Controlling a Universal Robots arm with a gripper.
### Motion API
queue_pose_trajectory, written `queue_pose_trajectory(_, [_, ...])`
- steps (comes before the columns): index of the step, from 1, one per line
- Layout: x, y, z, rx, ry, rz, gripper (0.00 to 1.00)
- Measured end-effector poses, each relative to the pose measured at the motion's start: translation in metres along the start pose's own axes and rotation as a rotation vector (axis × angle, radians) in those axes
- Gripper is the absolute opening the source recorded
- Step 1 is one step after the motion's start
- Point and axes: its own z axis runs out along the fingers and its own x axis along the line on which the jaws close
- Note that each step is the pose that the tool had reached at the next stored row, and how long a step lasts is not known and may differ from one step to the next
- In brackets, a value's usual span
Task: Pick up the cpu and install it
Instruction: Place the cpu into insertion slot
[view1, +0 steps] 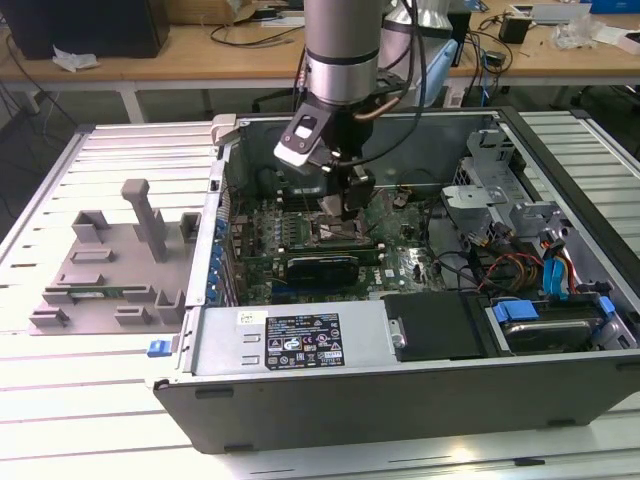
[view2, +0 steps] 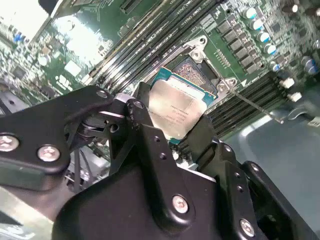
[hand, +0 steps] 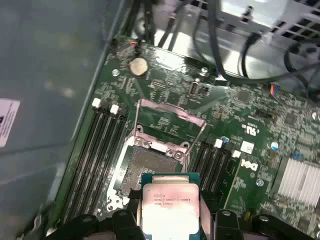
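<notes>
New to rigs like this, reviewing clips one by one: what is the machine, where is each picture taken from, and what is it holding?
The exterior view is from a camera off the machine: one robot arm reaches down into an open computer case lying on a slatted table, with a grey plastic holder on the exterior view's left. Both wrist views come from cameras riding on the arm, looking past its pincer. The pincer grips the cpu, a flat silver square, by opposite edges, over the motherboard's open socket, whose metal frame is flipped up. The chip does not look seated yet.
</notes>
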Motion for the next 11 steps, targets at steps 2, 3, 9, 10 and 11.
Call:
queue_pose_trajectory(2, [0.0000,0.0000,0.0006,-0.0006,-0.0022,0.050,0.54])
queue_pose_trajectory(3, [0.0000,-0.0001,0.0007,-0.0007,-0.0029,0.066,0.54])
queue_pose_trajectory(9, [0.0000,-0.0001,0.0028,-0.0021,-0.0084,0.192,0.54])
queue_pose_trajectory(10, [0.0000,-0.0001,0.0032,-0.0023,-0.0093,0.211,0.54])
queue_pose_trajectory(11, [-0.0001,-0.0002,0.0040,-0.0025,-0.0100,0.227,0.54])
